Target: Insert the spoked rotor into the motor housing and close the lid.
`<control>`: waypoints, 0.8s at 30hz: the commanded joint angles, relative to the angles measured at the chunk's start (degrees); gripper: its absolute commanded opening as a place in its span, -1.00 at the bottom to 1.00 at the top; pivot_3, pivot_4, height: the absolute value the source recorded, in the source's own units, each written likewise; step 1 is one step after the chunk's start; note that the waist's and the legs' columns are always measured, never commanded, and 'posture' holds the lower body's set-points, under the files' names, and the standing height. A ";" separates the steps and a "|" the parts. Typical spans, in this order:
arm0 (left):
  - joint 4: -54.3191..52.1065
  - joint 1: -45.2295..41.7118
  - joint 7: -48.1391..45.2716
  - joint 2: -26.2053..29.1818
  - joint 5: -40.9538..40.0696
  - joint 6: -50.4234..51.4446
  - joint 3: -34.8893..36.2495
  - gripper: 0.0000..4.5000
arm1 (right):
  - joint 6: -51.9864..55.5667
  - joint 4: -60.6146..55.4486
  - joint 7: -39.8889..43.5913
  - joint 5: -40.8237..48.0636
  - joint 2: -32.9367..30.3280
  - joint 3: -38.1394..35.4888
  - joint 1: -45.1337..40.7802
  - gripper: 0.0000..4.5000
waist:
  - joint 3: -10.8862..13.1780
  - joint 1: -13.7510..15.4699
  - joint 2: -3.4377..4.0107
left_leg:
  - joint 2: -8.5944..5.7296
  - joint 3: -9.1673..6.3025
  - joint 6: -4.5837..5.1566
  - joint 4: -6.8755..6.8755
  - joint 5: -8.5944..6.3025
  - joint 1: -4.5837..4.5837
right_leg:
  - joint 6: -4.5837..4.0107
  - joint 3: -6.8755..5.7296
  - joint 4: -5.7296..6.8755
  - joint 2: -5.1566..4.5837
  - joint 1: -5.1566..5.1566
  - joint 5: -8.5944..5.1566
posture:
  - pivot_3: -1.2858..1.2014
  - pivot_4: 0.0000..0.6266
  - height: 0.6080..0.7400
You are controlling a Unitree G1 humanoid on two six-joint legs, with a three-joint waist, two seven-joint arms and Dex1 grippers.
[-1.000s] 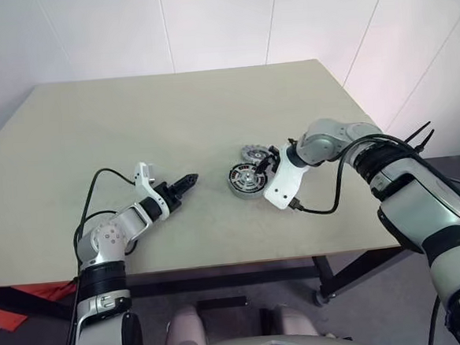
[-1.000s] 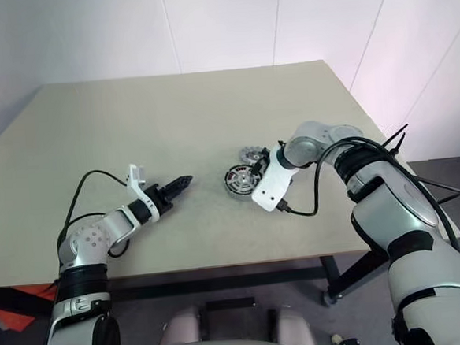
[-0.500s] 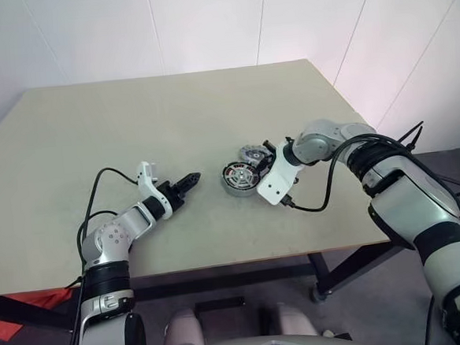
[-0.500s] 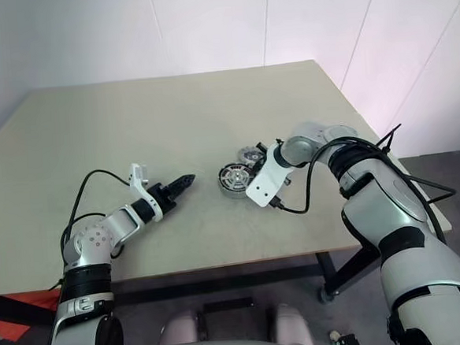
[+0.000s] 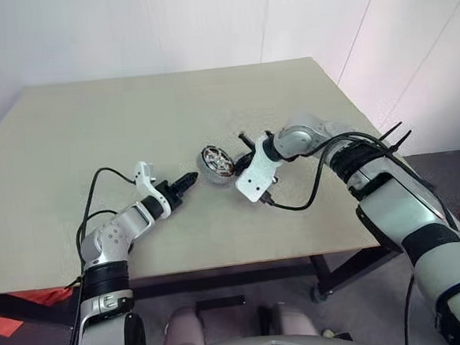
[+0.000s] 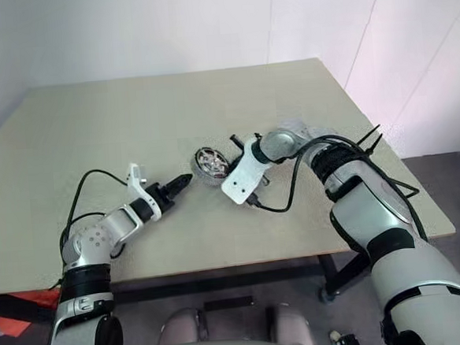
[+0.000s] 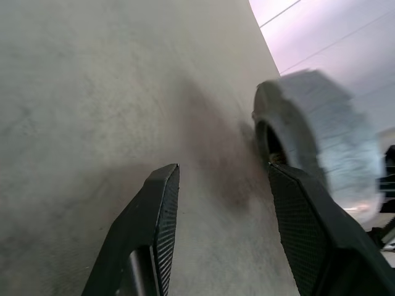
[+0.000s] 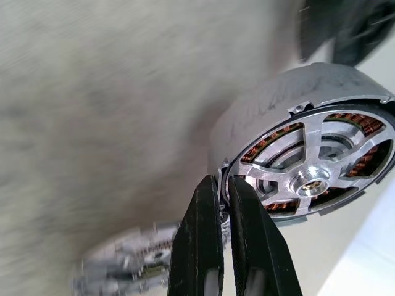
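Note:
My right gripper is shut on the rim of a round motor part. That part shows the spoked rotor's silvery spokes, with the motor housing's copper windings between them, inside a grey outer wall. In the eye views it stands tilted on edge at mid-table, and I cannot tell whether it touches the table. My left gripper is open, its tips just short of the part; from there I see the part's grey back. A second, blurred silvery part lies beyond. I cannot tell if that is the lid.
The beige table stretches wide behind and to the left of both grippers. A black cable loops from my right wrist over the table surface. The table's right edge is close to my right arm.
My right gripper closed on the part's rim, then carried it left toward my left gripper and tipped it up on edge. My left arm stayed where it was.

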 commanded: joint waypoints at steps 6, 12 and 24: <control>-0.92 -0.61 0.07 2.23 -0.86 -1.71 2.17 0.08 | 2.96 -7.97 3.02 3.94 0.96 -1.72 2.21 -0.99 | 0.02 0.10 -0.04 | 0.00 -0.02 -0.02 0.01 0.01 0.05 | 0.00 0.00 0.02 -0.01 0.05 0.00 | 0.03 -1.00 1.00; -1.12 -0.54 -0.36 5.19 -1.64 -2.69 5.48 0.08 | 6.37 -7.71 3.38 3.00 2.61 -1.23 4.01 -0.99 | 0.02 0.02 -0.04 | -0.01 -0.02 -0.03 0.01 0.01 0.07 | 0.00 0.00 0.02 0.03 0.06 0.00 | 0.03 -1.00 1.00; -1.13 0.16 -1.19 6.61 -1.84 -4.81 6.92 0.08 | 10.71 -15.30 4.80 9.44 1.89 -5.53 5.83 0.56 | 0.03 0.22 -0.07 | 0.00 -0.04 -0.04 0.01 0.01 0.18 | 0.00 0.06 0.02 -0.01 0.18 0.00 | 0.03 -1.00 1.00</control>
